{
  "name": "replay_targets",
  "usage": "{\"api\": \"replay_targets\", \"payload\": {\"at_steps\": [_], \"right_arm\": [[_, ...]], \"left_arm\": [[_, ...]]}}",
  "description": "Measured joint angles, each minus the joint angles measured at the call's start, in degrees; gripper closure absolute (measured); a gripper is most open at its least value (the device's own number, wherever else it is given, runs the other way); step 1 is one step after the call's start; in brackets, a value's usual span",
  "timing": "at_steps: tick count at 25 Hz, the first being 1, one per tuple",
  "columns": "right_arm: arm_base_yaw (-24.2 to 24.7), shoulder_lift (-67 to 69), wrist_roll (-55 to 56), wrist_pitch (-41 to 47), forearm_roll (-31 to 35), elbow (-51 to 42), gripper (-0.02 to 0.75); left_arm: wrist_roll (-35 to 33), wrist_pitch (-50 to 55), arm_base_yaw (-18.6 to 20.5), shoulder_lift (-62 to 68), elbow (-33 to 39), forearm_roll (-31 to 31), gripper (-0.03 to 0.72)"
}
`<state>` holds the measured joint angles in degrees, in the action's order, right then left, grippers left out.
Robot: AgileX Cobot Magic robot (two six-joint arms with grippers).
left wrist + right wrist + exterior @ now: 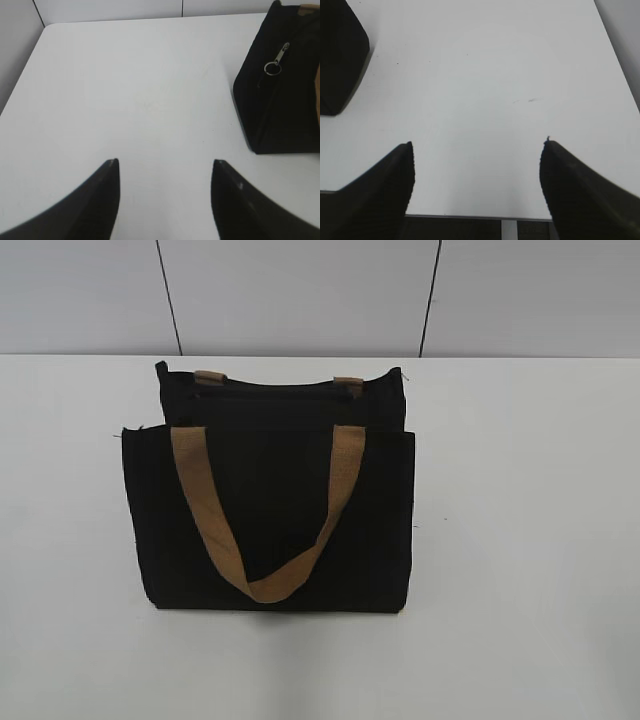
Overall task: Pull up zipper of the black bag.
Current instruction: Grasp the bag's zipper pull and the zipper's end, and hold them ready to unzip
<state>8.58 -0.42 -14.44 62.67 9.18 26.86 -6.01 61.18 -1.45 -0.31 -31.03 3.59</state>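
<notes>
White counter (520, 540) carries everything: the left tool (165, 167) hangs released over bare surface, well apart from the black bag (270, 510). That bag sits mid-counter, its zipper (278, 59) pull on the end panel. Further right, the right tool (477, 147) is likewise spread, empty.

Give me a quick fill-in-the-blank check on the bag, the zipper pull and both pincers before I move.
1. The black bag rests on the white ____.
2. The zipper pull tab ends in a small metal ____.
3. The left pincer and right pincer both stand ____, holding nothing.
4. The front handle is ____ in colour.

Missing words: table; ring; open; tan
</notes>
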Motion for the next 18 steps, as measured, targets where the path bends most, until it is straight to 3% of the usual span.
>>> {"api": "replay_targets", "payload": {"at_steps": [18], "right_arm": [[0.0, 0.0, 0.0, 0.0, 0.0, 0.0, 0.145]], "left_arm": [[0.0, 0.0, 0.0, 0.0, 0.0, 0.0, 0.254]]}}
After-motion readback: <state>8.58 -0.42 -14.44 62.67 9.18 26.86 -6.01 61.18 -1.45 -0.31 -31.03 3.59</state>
